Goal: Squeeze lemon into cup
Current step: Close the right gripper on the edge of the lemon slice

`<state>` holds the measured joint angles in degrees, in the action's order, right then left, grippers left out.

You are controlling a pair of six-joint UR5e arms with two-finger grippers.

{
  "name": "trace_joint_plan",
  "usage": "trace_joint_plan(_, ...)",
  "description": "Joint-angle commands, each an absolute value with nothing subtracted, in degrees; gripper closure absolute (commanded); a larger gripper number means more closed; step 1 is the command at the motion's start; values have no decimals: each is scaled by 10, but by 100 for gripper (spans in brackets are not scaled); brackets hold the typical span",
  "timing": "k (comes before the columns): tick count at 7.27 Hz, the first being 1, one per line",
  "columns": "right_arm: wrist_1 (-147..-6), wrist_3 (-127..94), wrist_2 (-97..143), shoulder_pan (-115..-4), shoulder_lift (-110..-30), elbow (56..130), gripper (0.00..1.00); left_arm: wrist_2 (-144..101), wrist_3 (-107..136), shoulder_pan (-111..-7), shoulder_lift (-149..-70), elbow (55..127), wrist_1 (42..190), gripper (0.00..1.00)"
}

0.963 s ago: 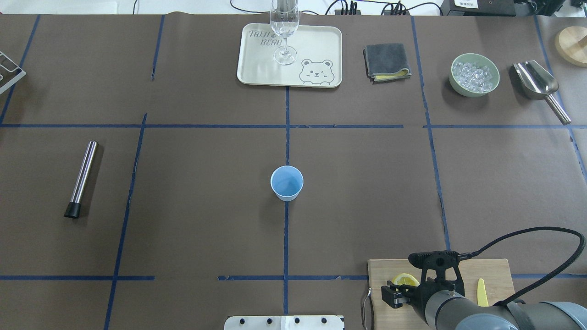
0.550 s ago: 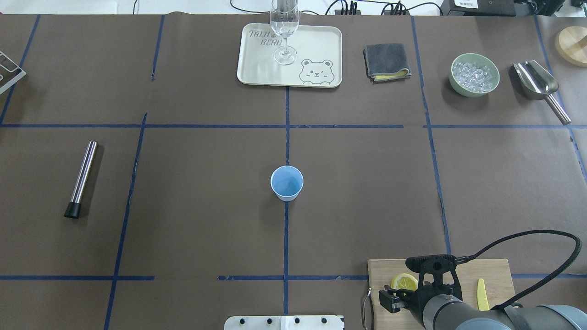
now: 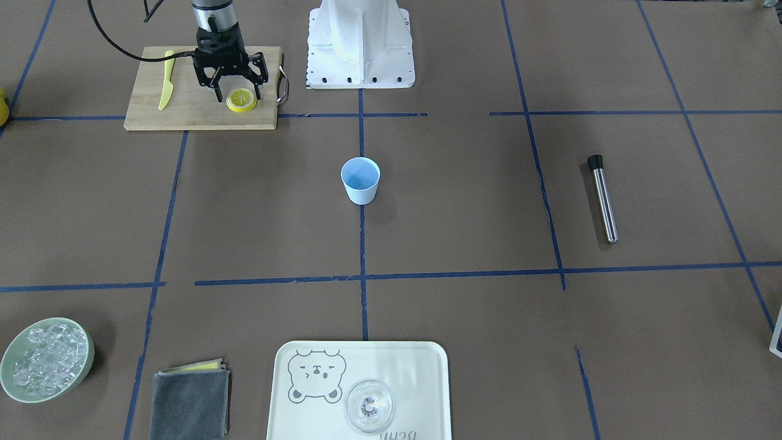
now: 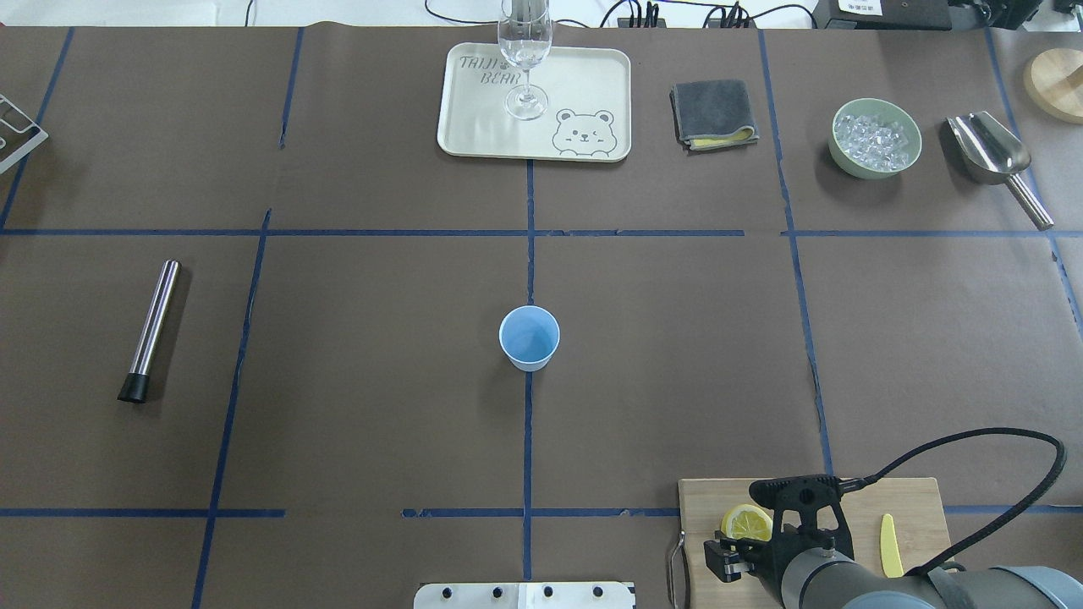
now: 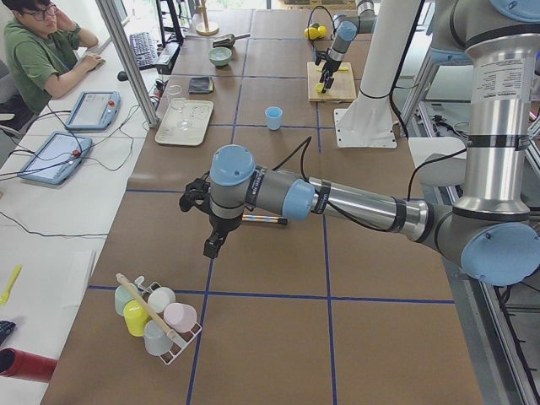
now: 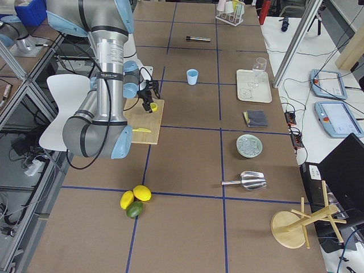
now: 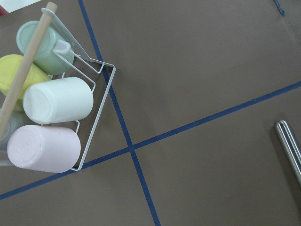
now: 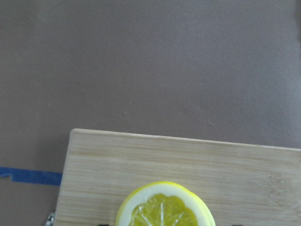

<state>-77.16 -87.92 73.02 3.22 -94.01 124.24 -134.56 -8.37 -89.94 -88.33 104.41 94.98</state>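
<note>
The right arm [image 4: 897, 588] comes in low at the robot's own right side. Its wrist is upright, and the right claw [image 3: 238, 95] points straight down close to the surface, with its fingers [image 3: 217, 93] spread wide apart. The left arm [image 5: 354, 202] stretches out level, far to the robot's left, above the surface. Whether the left claw [image 5: 196, 192] is spread or closed cannot be told.

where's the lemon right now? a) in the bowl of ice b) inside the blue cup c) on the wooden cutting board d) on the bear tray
C: the lemon lies cut face up on the cutting board, with the right gripper open over it, while the cup stands apart at the table's middle.
</note>
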Motion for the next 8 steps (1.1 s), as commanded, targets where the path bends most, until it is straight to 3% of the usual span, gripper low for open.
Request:
trace_joint_plan(1,-771,-879,731,33,-938,1241,13,-1346,-84,-900,-883,1044,950,0)
trace_joint_plan(3,-771,-880,731,33,-938,1242,24,-1346,-84,-901,-883,1044,949,0)
trace_joint_plan(6,-771,-879,731,30,-939,1244,32,-1346,-84,-902,-877,1059,949,0)
trace_joint_plan(8,-771,-879,731,29,-938,1245,49,-1346,-84,-902,-877,1058,949,0)
